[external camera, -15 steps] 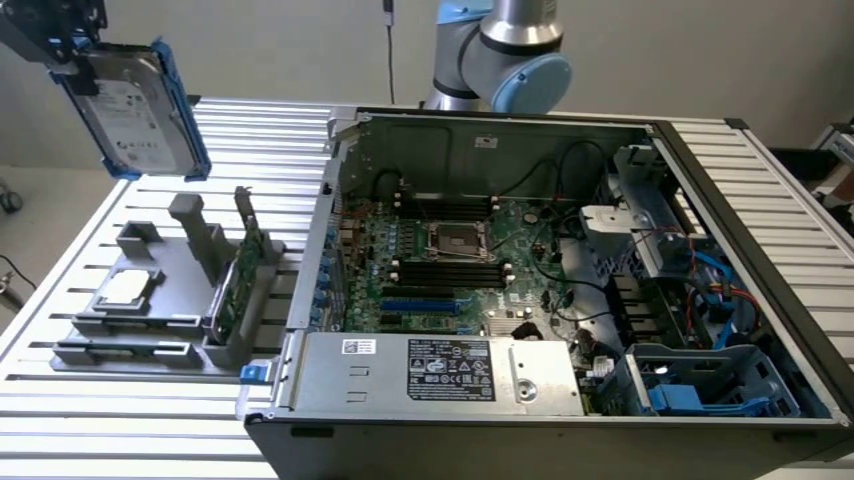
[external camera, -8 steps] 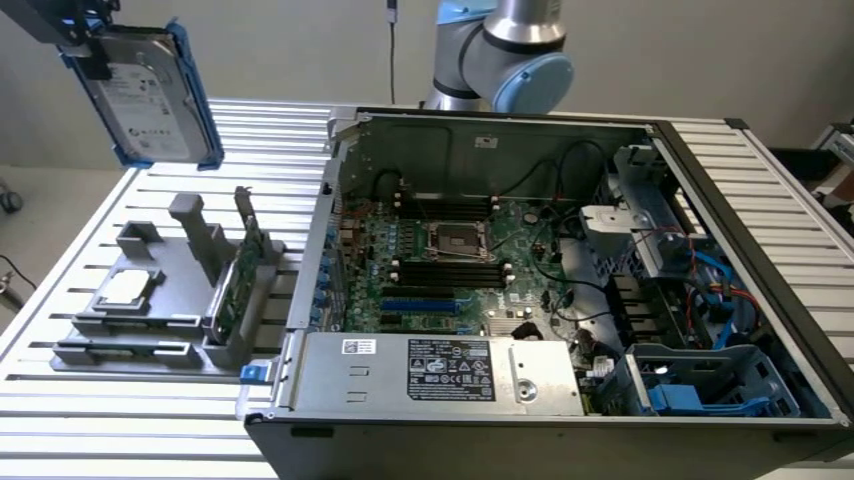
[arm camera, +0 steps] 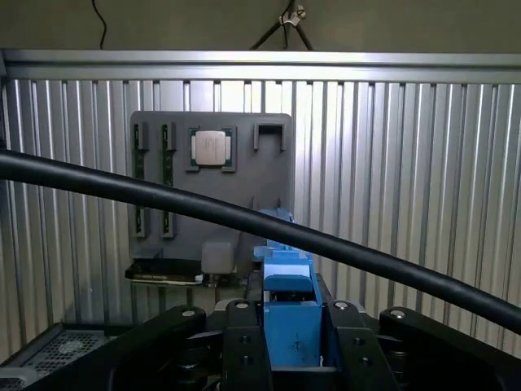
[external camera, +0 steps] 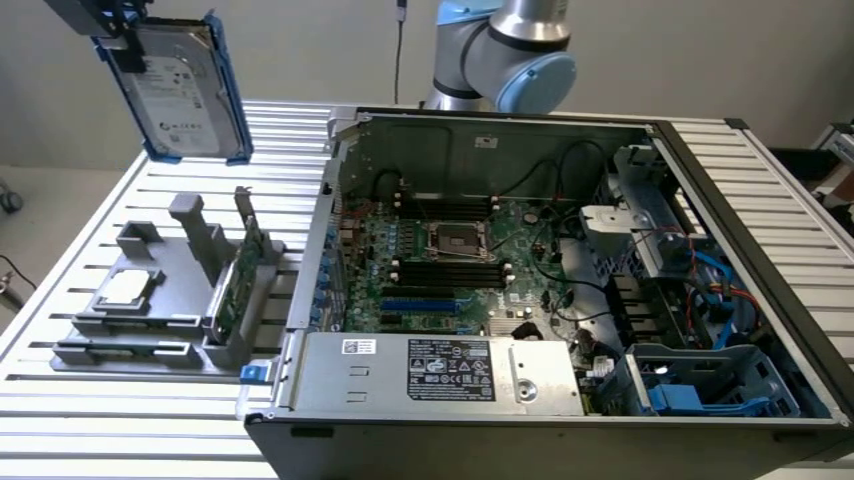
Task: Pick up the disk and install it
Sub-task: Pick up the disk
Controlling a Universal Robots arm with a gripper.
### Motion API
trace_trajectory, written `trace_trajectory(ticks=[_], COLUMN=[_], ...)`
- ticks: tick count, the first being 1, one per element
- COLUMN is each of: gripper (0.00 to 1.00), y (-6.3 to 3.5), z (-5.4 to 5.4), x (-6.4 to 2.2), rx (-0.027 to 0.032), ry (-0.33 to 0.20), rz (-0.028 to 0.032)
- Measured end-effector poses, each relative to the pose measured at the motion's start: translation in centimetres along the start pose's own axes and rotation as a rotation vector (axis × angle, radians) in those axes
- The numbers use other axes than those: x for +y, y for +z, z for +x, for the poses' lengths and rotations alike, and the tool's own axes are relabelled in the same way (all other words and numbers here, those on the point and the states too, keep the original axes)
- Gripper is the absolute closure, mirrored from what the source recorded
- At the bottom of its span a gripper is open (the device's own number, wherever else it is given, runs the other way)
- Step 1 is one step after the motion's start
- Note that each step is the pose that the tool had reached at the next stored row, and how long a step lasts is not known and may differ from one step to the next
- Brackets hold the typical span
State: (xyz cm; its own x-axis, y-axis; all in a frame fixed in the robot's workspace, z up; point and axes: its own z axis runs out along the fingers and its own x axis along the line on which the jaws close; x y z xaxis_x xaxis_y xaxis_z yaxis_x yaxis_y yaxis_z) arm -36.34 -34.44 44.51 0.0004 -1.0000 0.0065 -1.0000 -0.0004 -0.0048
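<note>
The disk (external camera: 180, 90), a silver-grey hard drive with a white label in a blue carrier, hangs upright in the air at the exterior view's upper left. My gripper (external camera: 120, 40) is shut on its upper end. It is well above the grey holder (external camera: 147, 290) on the table. In the wrist view the blue carrier edge of the disk (arm camera: 289, 314) sits clamped in my gripper (arm camera: 289, 330), with a black finger (arm camera: 242, 342) on either side.
The holder (arm camera: 212, 187) carries a square silver chip (external camera: 127, 287) and a thin green card (external camera: 234, 280) standing on edge. An open computer case (external camera: 347, 140) fills the exterior view's right, with a blue drive bay (external camera: 694, 385) at its near corner. A black cable (arm camera: 163, 199) crosses the wrist view.
</note>
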Motion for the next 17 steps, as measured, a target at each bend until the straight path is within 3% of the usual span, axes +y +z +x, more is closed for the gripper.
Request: trace_trajectory(ticks=[10, 17], gripper=[0.68, 0.68], y=[-1.53, -2.0], z=[0.1, 0.4], x=[-4.54, -7.72], rx=[-0.0004, -0.0003], ry=[-0.001, -0.001], rz=[0.0001, -0.0002])
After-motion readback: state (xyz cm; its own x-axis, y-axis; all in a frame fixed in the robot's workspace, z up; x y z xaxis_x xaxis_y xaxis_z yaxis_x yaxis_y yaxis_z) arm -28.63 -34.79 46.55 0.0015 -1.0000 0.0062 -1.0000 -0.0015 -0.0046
